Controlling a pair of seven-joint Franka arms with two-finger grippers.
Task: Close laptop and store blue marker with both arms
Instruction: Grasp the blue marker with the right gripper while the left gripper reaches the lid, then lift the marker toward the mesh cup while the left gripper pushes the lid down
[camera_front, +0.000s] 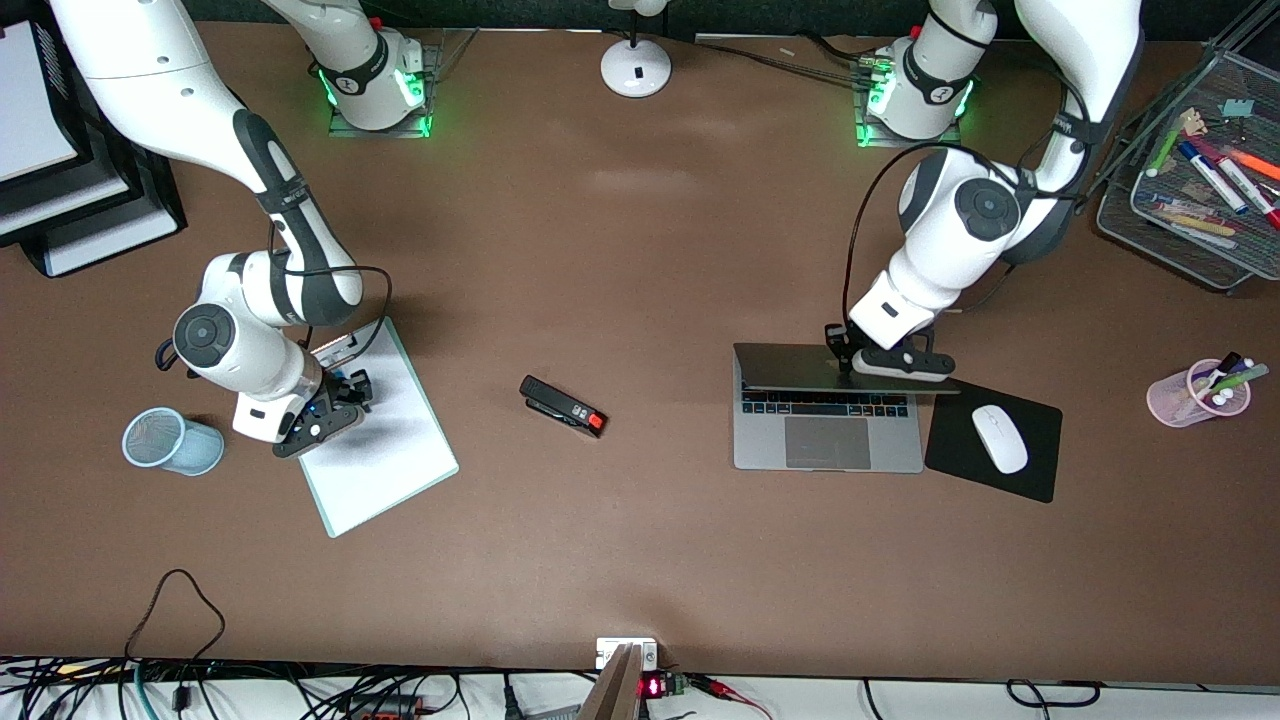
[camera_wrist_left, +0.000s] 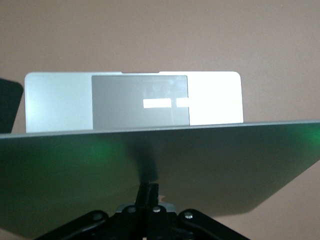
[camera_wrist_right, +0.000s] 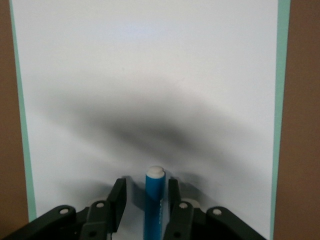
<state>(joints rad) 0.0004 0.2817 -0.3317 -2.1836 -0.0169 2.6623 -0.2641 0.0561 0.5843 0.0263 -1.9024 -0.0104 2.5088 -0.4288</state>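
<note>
Pressing the lid down is the left arm's job right now: its tool (camera_front: 893, 362), fingers pinched fully together, rests against the back of the half-lowered lid of the laptop (camera_front: 828, 408), which sits on the counter toward the left arm's end, just beside the black mouse pad (camera_front: 1040, 455). I'd judge it best to keep the push steady and follow the lid's arc, so the base doesn't skid toward the pad.

Toward the right arm's end of the counter, the right tool (camera_wrist_right: 145, 202) is down on the white notepad (camera_front: 385, 450), its fingers narrowed but with a sliver of gap on each side of the blue marker (camera_wrist_right: 154, 205), which lies on the paper between them. To my eye it should finish squeezing squarely on the barrel before lifting, otherwise the marker could roll. The mesh cup (camera_front: 170, 442) standing beside the notepad looks the likely place to store it.
</note>
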